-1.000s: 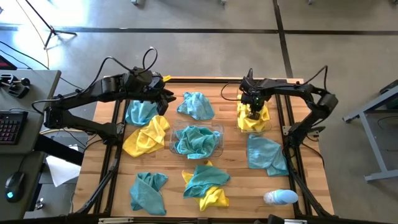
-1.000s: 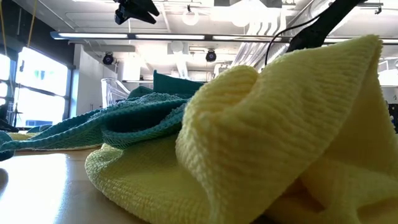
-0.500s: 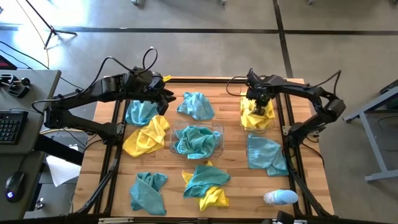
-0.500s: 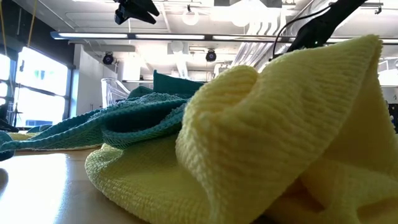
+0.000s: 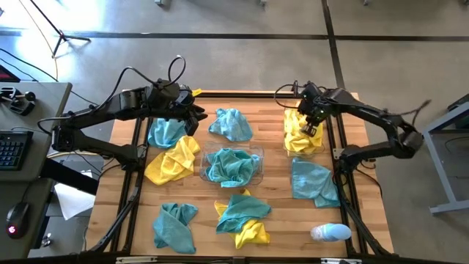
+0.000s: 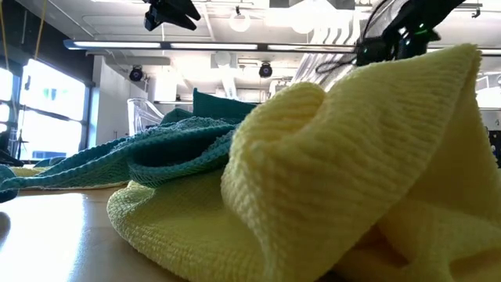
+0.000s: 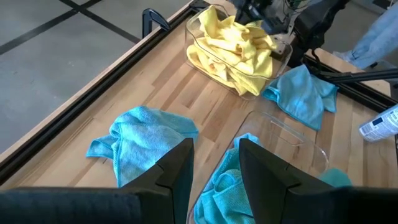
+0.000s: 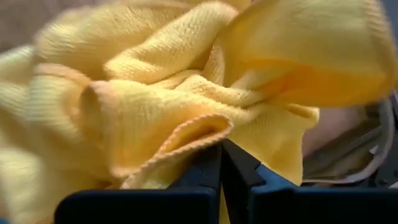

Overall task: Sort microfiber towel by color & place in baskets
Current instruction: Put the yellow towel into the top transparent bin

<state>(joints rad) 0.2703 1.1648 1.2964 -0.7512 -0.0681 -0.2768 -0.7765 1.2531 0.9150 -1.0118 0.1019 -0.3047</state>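
Note:
Two clear baskets stand on the table. The middle basket holds teal towels; the far-right basket holds yellow towels. Loose teal towels lie at the far left, far middle, right and near left. A yellow towel lies at the left, and a teal-on-yellow heap lies near the front. My right gripper is at the yellow basket, shut on yellow cloth. My left gripper hovers open above the far-left teal towel. My right gripper pinches a hemmed fold of a yellow towel between its two shut fingers, right at their free ends. One layer or several, I cannot tell. The rest of that towel lies bunched on the pile in the far-right basket.
A pale blue-and-white bottle lies at the near right corner. Black rails run along the table's left and right sides. Bare wood shows between the middle basket and the right basket, and along the near left edge.
My right gripper has moved a little toward the table's right and far edges, and its arm has swung out to the right. The yellow pile in the far-right basket has shifted with it and now reaches farther toward the far edge.

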